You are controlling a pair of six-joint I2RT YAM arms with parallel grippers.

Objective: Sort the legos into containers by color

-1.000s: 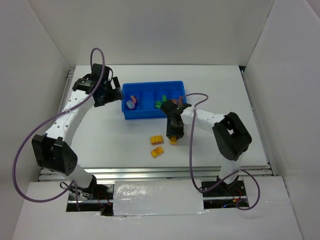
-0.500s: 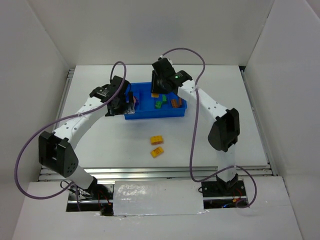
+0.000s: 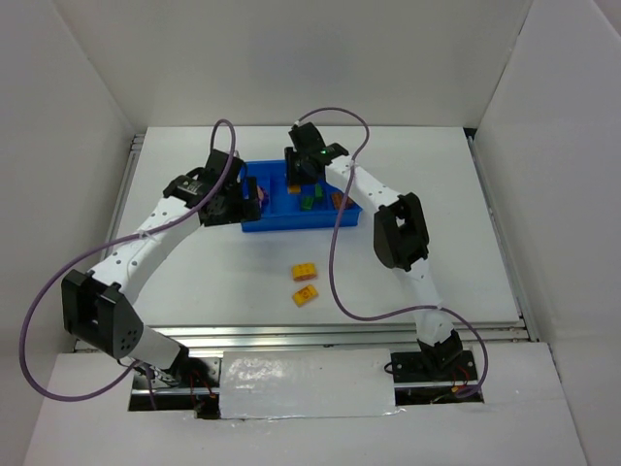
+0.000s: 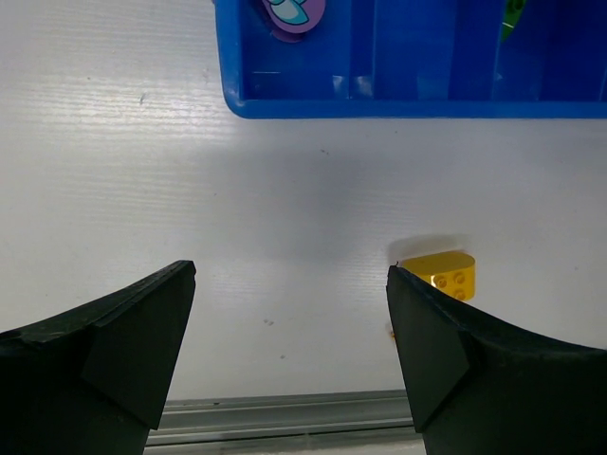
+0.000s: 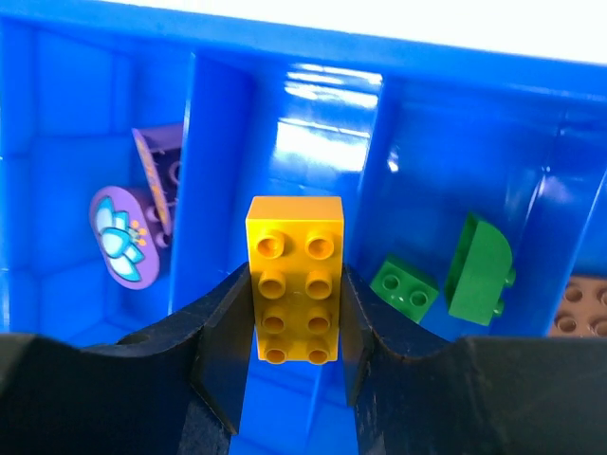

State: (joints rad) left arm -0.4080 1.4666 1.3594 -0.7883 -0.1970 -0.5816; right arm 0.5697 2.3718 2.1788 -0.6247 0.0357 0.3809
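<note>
Above the glossy blue tray [image 5: 213, 142], between compartments holding lilac bricks [image 5: 156, 190] and green bricks [image 5: 479, 265], the right gripper [image 5: 294, 303] clamps a smooth, eight-studded yellow-orange brick [image 5: 294, 237]. Nearer, the left gripper [image 4: 290, 275] gapes wide over the matte white table [image 4: 190, 171], beside a rounded yellow brick [image 4: 441, 270].

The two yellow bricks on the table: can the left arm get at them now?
Probably yes. The left gripper is open, the yellow bricks lie in the open on the table before the blue tray, and the right gripper, holding a third yellow brick, is away over the tray.
</note>
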